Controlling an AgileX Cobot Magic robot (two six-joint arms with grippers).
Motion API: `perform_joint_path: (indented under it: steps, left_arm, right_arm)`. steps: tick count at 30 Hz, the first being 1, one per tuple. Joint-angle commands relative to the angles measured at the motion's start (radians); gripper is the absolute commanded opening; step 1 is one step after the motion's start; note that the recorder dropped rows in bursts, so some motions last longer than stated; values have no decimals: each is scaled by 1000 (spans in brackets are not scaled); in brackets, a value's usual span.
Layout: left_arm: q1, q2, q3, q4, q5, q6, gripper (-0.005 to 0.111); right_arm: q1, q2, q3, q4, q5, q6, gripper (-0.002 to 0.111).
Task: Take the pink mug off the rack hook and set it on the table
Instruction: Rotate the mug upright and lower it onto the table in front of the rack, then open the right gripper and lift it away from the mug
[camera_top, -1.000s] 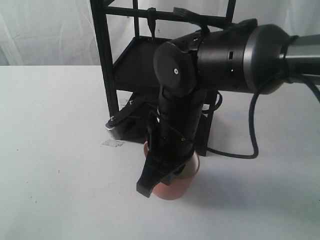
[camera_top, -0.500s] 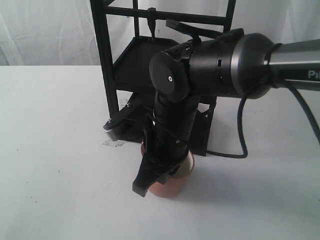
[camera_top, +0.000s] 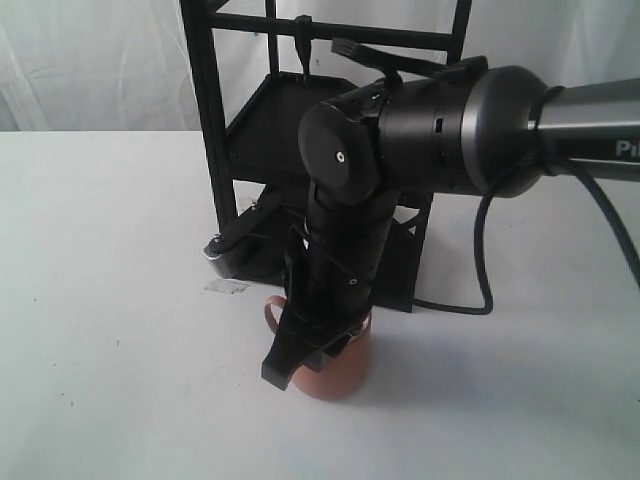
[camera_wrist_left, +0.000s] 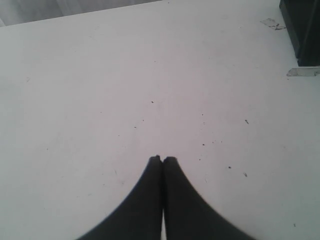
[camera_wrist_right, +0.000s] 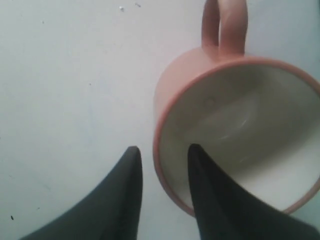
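Right wrist view: one pink mug (camera_wrist_right: 235, 120), two fingers (camera_wrist_right: 120, 200) parted astride its rim.

The pink mug (camera_wrist_right: 235, 125) is seen matt on its salmon outside and smooth, faintly sheened on its cream inside. The table (camera_wrist_left: 100, 75) is shown matt white, finely speckled. The rack (camera_top: 212, 130) is finished in dull black, seemingly metal.

1. The pink mug (camera_top: 345, 372): a matte salmon-pink cylinder with a cream-white inside and a loop handle. It stands upright on the table, mouth up, just in front of the base of the black rack (camera_top: 215, 150). Its handle points to the left of the exterior view.
2. The rack hook (camera_top: 303, 42): a small black peg hanging from the rack's top bar, well above the mug.
3. The table (camera_top: 100, 300): a flat white top with faint dark specks.
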Motion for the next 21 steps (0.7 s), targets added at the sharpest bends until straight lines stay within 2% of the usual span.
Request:
perform_joint_path:
  steps: [1, 9, 16, 18, 19, 21]
  left_arm:
    - [-7, -4, 2, -6, -5, -1, 0]
    - [-7, -4, 2, -6, -5, -1, 0]
    - [-7, -4, 2, -6, -5, -1, 0]
    - [-7, -4, 2, -6, -5, -1, 0]
    - [-7, -4, 2, -6, -5, -1, 0]
    - [-7, -4, 2, -6, -5, -1, 0]
  right_arm:
    - [1, -8, -5, -3, 19, -3, 32]
    - [1, -130, -51, -3, 64, 100, 31]
    - [-1, -294, -53, -66, 115, 103, 30]
    - [-1, -311, -51, -98, 211, 103, 17]
    - [-1, -315, -44, -103, 211, 82, 4]
    - [-1, -333, 4, -115, 211, 43, 0]
